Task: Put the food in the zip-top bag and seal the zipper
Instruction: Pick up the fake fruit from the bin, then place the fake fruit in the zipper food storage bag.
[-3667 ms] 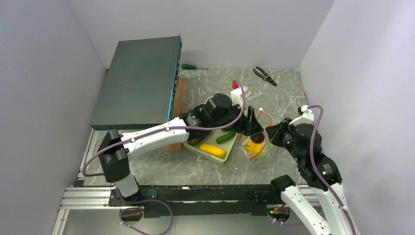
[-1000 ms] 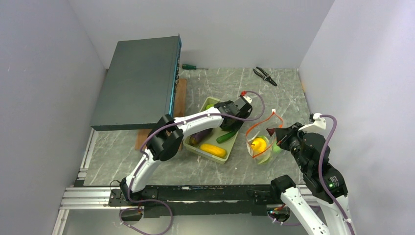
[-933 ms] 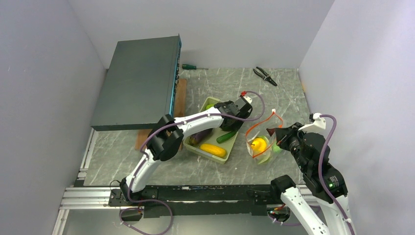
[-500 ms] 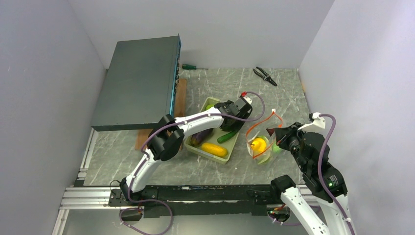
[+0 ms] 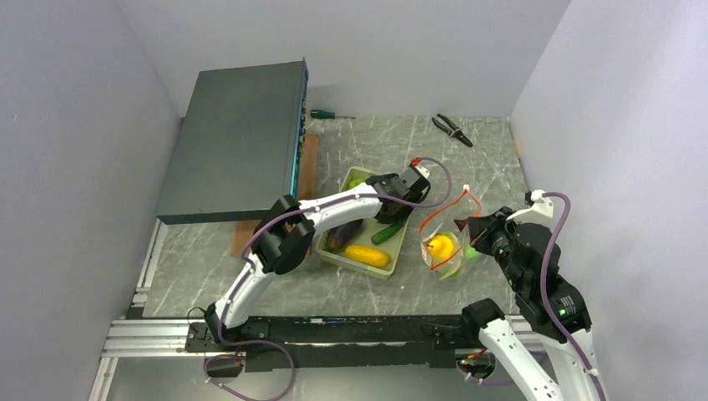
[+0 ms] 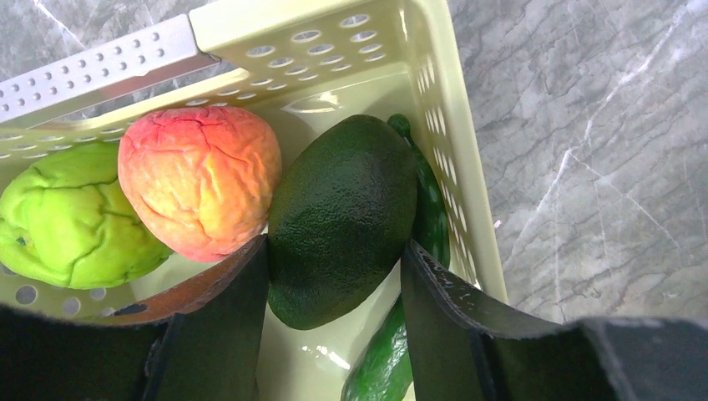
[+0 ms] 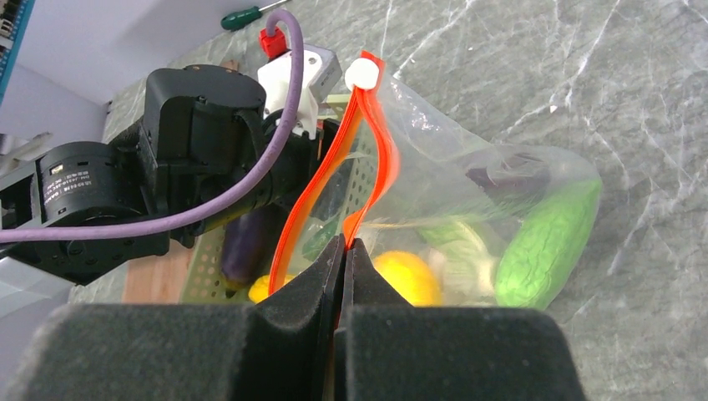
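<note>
Right gripper: I am seeing the right gripper (image 7: 344, 251) pinching shut on the zipper (image 7: 380, 159), near the strip's lower bend
Zip-top bag: the zip-top bag (image 7: 518, 167) is sitting on the surface (image 7: 668, 125) just right of the tray (image 6: 451, 150), its mouth gaping, the slider tab (image 7: 361, 73) showing at the strip's far end
Food in bag: a bright green piece (image 7: 547, 242), an orange-yellow round piece (image 7: 405, 280) and a dark purple piece (image 7: 505, 180) are lying inside; a pale shape between them is blurring behind the crinkles, and I am not managing to name it
Left gripper: the left gripper (image 6: 334, 251) is reaching down into the tray, jaws standing either side of a dark green avocado (image 6: 342, 217) and meeting its flanks; whether they are squeezing it I cannot tell
Cut off: the avocado is covering only a little of a cucumber (image 6: 430, 209); a red-orange fruit (image 6: 199, 180) is leaning against the avocado, and a light green piece (image 6: 67, 213) is running off the picture's left edge
</note>
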Tool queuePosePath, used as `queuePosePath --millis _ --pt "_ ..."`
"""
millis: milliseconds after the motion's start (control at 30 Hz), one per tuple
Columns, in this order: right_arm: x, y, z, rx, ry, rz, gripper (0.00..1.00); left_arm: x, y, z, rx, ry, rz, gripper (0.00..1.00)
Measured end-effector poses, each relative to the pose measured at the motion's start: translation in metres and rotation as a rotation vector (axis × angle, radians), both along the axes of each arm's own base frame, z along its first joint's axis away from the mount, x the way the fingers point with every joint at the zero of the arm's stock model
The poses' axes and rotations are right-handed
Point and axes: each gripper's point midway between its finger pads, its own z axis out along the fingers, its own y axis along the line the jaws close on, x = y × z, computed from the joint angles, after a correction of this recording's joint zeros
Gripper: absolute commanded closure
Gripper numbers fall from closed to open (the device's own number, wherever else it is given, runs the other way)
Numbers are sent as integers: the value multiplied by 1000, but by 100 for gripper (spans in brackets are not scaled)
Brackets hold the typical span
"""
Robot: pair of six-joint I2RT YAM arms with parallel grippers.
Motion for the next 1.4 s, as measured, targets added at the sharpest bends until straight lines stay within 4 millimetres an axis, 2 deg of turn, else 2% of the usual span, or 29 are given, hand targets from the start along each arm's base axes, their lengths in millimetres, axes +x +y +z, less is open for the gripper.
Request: queuePosePath --millis 300,433,500,800,1033,1167,1267,1400 --pt "0 2 0 3 0 9 100 -7 6 10 8 0 -3 73" --pt "0 3 0 6 1 16 100 -15 9 27 4 -7 -10 74" --pt "-1 3 0 6 1 17 100 -19 10 42 -16 -18 -16 75" --pt "2 6 -8 12 17 20 100 -50 23 134 -204 -61 -35 79" --pt "4 10 -17 16 52 33 100 -98 38 186 -424 -15 -118 77" --pt "4 12 -17 20 55 39 100 -119 26 219 -591 15 -201 76" --pt "4 12 -17 24 55 40 100 -131 10 240 -703 45 -270 75" --pt "4 12 -16 29 53 40 100 -140 -14 243 -761 117 -329 76"
